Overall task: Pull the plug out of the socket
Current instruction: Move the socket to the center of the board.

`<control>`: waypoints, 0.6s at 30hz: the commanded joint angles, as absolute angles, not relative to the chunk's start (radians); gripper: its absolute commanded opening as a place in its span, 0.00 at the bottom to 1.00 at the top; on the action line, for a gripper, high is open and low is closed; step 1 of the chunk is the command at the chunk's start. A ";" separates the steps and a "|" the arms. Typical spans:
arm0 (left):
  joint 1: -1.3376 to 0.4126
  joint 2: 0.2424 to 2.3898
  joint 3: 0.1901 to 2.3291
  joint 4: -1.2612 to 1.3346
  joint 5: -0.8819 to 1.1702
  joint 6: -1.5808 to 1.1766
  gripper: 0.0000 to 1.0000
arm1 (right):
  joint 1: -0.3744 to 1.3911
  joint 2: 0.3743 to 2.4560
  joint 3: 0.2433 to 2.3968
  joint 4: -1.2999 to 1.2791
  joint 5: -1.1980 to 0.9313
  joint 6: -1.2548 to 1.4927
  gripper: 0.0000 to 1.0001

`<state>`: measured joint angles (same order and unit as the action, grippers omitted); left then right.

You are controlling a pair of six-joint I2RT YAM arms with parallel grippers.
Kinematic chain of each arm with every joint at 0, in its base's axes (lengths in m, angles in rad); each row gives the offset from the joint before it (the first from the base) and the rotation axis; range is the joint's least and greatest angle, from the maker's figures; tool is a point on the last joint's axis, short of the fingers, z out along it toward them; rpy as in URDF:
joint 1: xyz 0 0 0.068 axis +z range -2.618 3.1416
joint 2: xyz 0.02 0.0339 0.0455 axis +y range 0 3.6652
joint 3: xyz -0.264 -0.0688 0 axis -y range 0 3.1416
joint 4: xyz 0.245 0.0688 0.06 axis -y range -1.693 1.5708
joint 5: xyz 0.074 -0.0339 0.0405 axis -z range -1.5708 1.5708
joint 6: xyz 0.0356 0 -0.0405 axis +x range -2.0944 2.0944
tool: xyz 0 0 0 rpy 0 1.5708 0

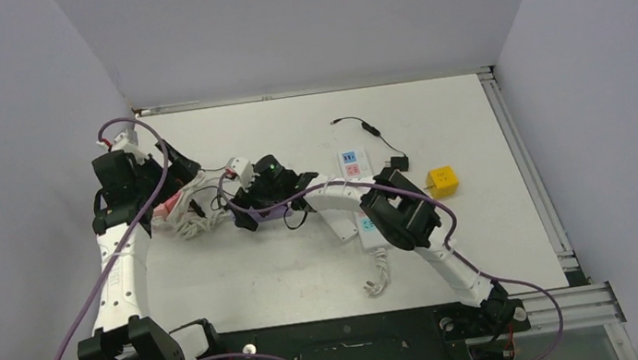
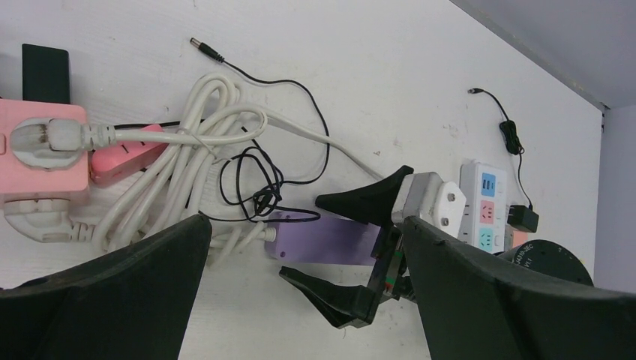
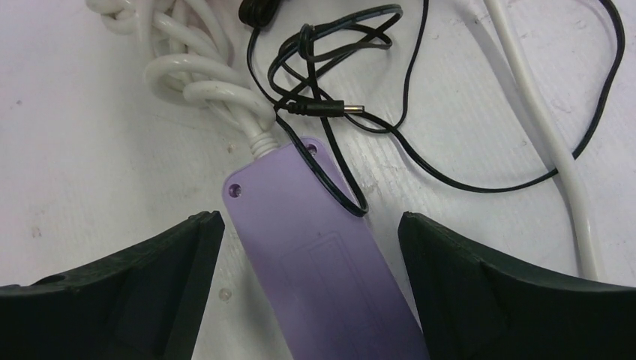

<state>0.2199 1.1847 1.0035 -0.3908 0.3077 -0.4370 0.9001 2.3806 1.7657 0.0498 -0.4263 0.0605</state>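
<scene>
- White table (image 1: 244,274) is enclosed by pale grey walls, and cables and power strips are scattered over it.
- Toward the table's left side a pink socket (image 2: 37,169) is seen lying flat, with a white plug (image 2: 43,139) seated in it.
- A coil of white cord (image 2: 187,172) is piled just beside the socket.
- The left gripper (image 2: 305,223) is held with its fingers spread apart over the table near that coil. Nothing is grasped, and the pink socket lies off to one side, clear of it.
- The right gripper (image 3: 309,221) is likewise spread wide. A purple power strip (image 3: 322,270) is straddled by its fingers, back face up; whether it is touched cannot be told.
- A thin black lead (image 3: 322,109) is draped across the strip's end.
- Further right, a white power strip (image 1: 350,162) and a yellow cube (image 1: 442,181) are seen, well apart from both grippers.
</scene>
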 commanded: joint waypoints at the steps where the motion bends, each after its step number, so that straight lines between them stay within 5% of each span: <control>1: 0.232 1.159 1.001 -0.338 0.339 -0.442 0.98 | 0.920 2.381 1.793 0.031 -0.378 -0.039 0.88; 10: 0.232 1.162 0.998 -0.337 0.323 -0.437 0.98 | 0.942 2.220 1.554 0.096 -0.132 -0.075 0.29; 18: 0.225 1.185 0.994 -0.335 0.327 -0.436 0.99 | 0.909 1.977 1.286 0.087 -0.019 0.028 0.23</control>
